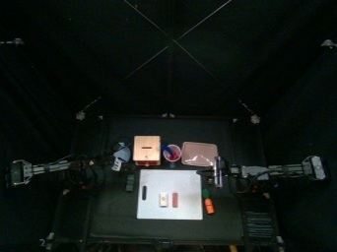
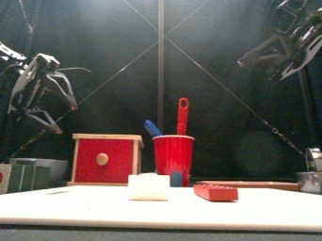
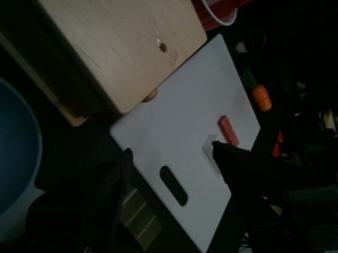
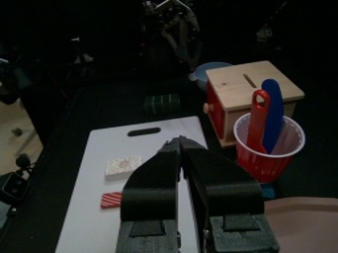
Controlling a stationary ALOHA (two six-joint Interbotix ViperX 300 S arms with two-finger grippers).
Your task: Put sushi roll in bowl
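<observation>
The sushi roll is a dark green piece lying left of the white cutting board, with a red piece on the board. It also shows in the front view and the top view. The blue-grey bowl stands at the table's left, beside the wooden box. My right gripper is shut and empty, raised above the board's right edge. My left gripper hangs high at the table's left, near the bowl.
A red cup holding a blue and a red utensil stands behind the board, next to the wooden box. A pinkish tray lies at the back right. An orange item lies right of the board.
</observation>
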